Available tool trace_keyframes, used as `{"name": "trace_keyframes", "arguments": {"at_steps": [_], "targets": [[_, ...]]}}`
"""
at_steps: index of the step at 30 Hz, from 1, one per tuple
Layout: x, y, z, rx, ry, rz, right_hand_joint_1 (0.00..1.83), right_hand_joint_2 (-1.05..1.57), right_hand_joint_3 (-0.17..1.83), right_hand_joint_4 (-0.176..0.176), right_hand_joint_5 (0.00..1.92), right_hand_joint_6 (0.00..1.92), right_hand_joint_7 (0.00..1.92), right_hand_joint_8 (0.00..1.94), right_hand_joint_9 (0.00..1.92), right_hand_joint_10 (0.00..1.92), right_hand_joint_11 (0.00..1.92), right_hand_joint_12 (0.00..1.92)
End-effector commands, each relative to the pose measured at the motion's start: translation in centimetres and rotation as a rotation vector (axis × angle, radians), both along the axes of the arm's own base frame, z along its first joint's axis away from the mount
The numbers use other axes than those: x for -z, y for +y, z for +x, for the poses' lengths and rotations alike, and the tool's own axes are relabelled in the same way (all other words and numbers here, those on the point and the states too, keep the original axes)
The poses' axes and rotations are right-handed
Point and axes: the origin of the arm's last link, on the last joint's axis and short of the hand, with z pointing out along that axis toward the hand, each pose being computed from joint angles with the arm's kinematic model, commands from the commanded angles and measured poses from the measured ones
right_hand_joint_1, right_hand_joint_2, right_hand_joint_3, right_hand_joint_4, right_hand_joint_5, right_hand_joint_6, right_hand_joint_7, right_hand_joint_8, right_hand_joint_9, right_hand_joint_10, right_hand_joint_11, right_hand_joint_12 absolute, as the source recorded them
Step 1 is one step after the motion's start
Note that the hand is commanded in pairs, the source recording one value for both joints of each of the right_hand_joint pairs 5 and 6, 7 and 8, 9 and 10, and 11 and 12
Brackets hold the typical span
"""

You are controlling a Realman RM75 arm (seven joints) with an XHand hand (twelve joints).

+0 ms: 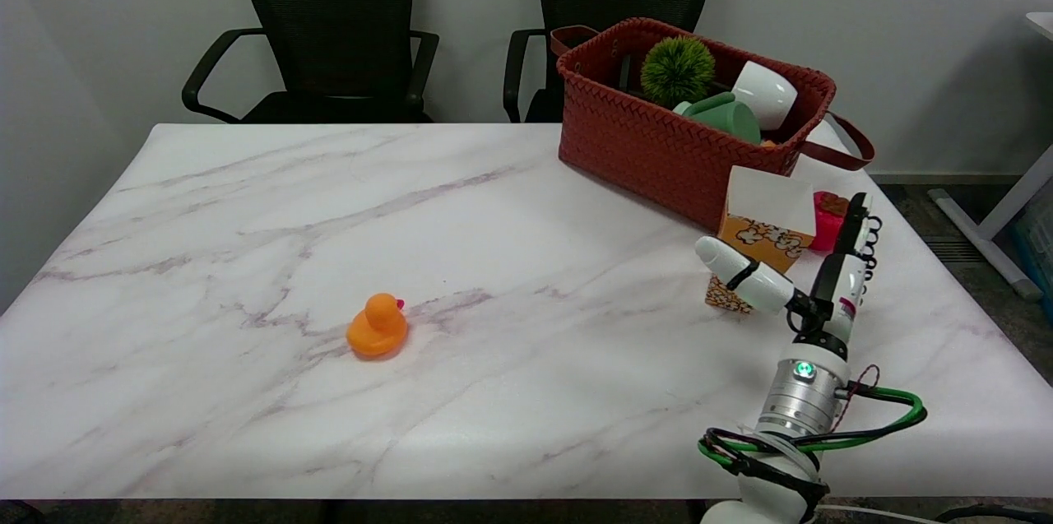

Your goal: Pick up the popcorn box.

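One popcorn box [767,221] beside a woven basket [658,147], right hand [810,277] spread around it — pink cup [827,221] behind, rubber duck [377,326] well apart.

White right arm [773,491] with a silver metal wrist cuff [796,402] bearing a green light, looped green and black cables [892,417], and a black-and-white hand [810,277].

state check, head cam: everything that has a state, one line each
popcorn box: upright on table, top closed, not lifted
right hand: open, thumb in front of the box, fingers to the right of it
rubber duck: upright on table
basket: upright, holds items
white cup: tipped on its side in the basket
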Motion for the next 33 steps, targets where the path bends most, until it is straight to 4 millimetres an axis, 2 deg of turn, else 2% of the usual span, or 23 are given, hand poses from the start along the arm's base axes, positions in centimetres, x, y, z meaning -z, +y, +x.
{"name": "trace_keyframes", "arguments": {"at_steps": [1, 26, 33], "targets": [[-0.6, -1.1, -1.8, 0.071, -0.067, 0.051, 1.01, 0.12, 0.13, 0.000, 0.00, 0.00, 0.00, 0.00, 0.00, 0.00, 0.00, 0.00], [-1.2, -2.9, -2.9, 0.114, -0.112, 0.094, 0.98, 0.17, 0.16, 0.000, 0.00, 0.00, 0.00, 0.00, 0.00, 0.00, 0.00, 0.00], [-1.5, -3.6, -2.7, 0.103, -0.111, 0.088, 0.97, 0.18, 0.14, 0.000, 0.00, 0.00, 0.00, 0.00, 0.00, 0.00, 0.00, 0.00]]}}
